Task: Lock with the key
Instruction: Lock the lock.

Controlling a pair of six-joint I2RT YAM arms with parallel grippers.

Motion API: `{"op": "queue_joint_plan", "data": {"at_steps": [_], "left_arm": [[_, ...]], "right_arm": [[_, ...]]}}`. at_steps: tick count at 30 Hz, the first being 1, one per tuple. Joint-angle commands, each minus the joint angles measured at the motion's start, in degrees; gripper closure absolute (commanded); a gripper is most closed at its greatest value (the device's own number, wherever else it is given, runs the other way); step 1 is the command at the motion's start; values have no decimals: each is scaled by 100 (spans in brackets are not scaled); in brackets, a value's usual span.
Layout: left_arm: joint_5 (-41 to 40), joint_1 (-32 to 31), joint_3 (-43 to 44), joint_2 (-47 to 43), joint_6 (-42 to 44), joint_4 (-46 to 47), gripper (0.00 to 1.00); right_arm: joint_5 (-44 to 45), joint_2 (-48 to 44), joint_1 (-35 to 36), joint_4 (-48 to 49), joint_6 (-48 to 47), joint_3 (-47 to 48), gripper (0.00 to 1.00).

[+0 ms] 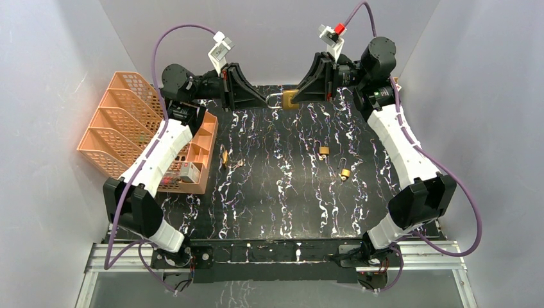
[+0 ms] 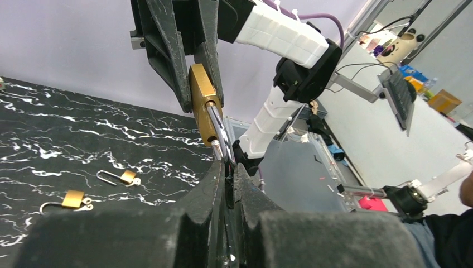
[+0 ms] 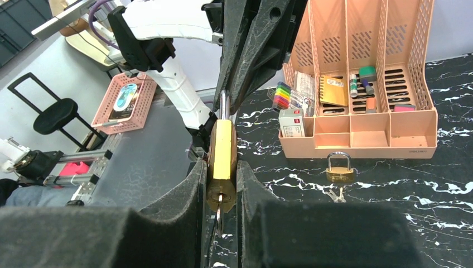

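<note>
A large brass padlock hangs in the air at the back of the table, between my two grippers. My right gripper is shut on its brass body. A key sticks out of the keyhole in the padlock's underside, between the right fingers. My left gripper is shut on the padlock's steel shackle. The shackle runs from the brass body sideways into the left jaws. In the top view the left gripper and the right gripper face each other.
Three small brass padlocks lie on the black marbled table: two right of centre, one on the left. An orange desk organiser with stationery stands at the left edge. Grey walls close in the back and sides.
</note>
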Motion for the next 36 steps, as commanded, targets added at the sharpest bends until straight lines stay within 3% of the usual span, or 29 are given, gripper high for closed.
{"op": "queue_joint_plan", "data": {"at_steps": [1,5,22,36], "left_arm": [[-627,-89,-31,-261,1145,-767,100],[-1041,-91,159,-365,2275,-2147,100],[-934,-371,190,-151,1830,-1712,100],[-1264,-557,125,-68,1974,-1544,100]], "right_arm": [[-72,-146,165,712,345,44,100],[-108,-139,169,719,350,28,100],[40,-11,262,1013,511,3,100],[293,135,605,1387,736,-15,100]]}}
